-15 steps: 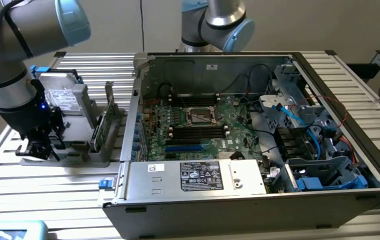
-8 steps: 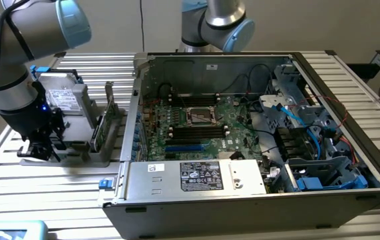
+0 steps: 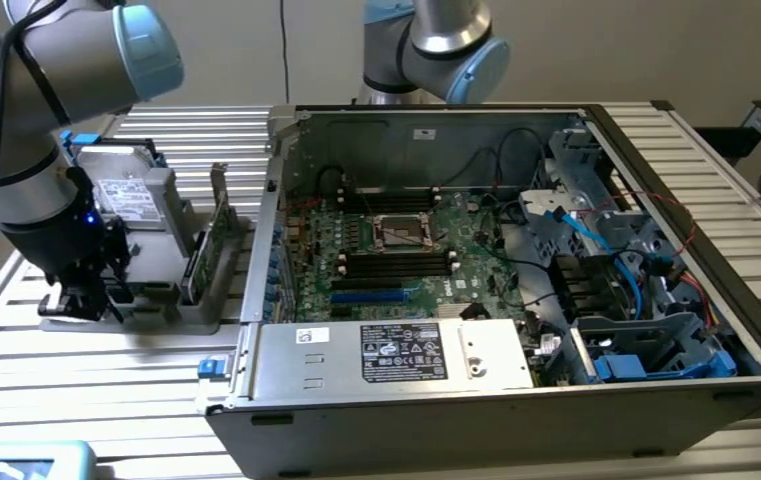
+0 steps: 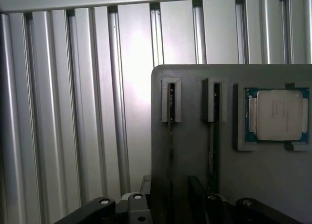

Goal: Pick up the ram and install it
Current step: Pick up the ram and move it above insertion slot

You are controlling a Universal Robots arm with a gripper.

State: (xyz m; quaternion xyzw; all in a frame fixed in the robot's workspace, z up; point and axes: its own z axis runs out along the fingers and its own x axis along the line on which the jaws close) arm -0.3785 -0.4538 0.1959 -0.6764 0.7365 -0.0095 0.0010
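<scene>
At the exterior view's left, beside the open computer case (image 3: 487,425), the gripper (image 3: 80,295) hangs low over the grey holder (image 3: 153,318) on the slatted table (image 3: 100,400), and I'd call this the very start of the job. The ram (image 4: 171,104) is still parked: from the wrist view it stands on edge in a narrow pocket of that holder, with a second thin stick (image 4: 215,136) in the next pocket and a processor chip (image 4: 278,114) lying flat just beyond. So nothing is lifted yet, and the black memory slots (image 3: 387,265) on the board inside the case look bare. Pick-up and install both remain, by my read. The arm drops in from above, wrist pointing straight down at the holder. The jaws stand partly open.
</scene>
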